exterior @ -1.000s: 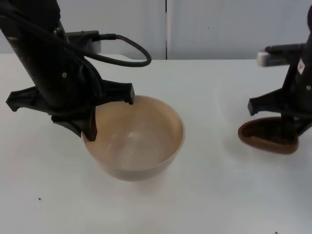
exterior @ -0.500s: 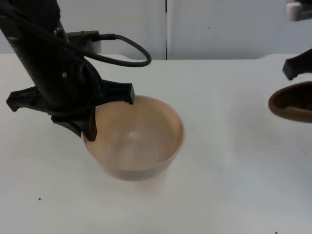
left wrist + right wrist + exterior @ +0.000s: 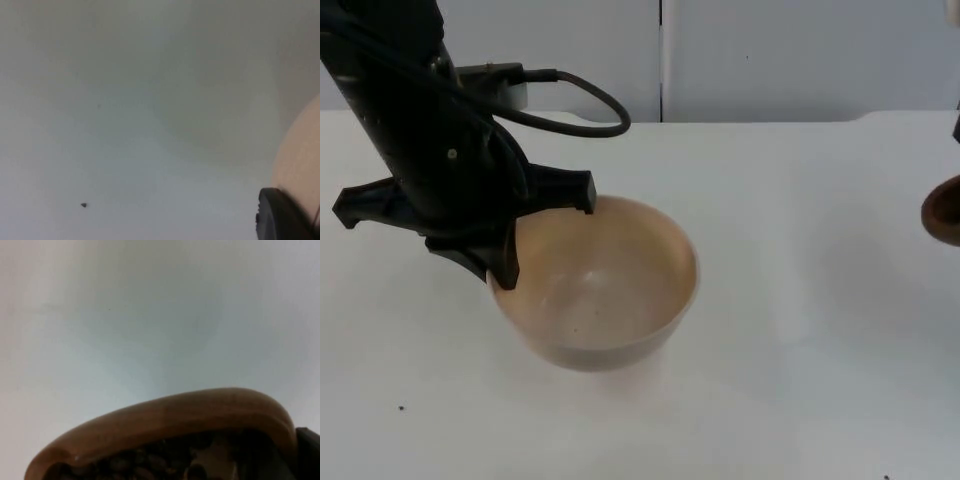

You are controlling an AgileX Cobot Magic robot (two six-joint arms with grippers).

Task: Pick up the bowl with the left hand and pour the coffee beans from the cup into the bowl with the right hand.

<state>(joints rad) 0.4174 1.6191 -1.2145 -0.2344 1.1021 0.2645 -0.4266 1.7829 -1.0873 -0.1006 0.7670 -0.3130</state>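
The bowl [image 3: 595,290] looks stiff and light, a thin-walled beige shell with a smooth, likely slippery surface, so the sound place to take hold is the rim, one finger inside and one outside the wall. That is how the left gripper [image 3: 502,268] has it: its fingers are clamped on the rim at about nine o'clock of the bowl, and in the left wrist view a black fingertip [image 3: 280,215] presses against the pale wall [image 3: 300,160]. Held by one edge only, the bowl may tip or slide in the grip once weight lands in it, so a firm pinch matters. It sits just left of the middle of the white surface [image 3: 780,380], and whether it is touching that surface or raised just off it I cannot tell. Its inside is round, plain and empty apart from a few dark specks.

The cup [image 3: 942,210] is brown with a thick, rounded, glossy rim, and only a part of it shows at three o'clock of the top view, well apart from the bowl. The right wrist view shows its rim [image 3: 200,412] close up with dark coffee beans [image 3: 150,462] heaped inside. The beans are loose and will run quickly once the cup tilts. The right gripper [image 3: 307,450] has a black fingertip against the cup's rim, so I judge it clamped on the cup.
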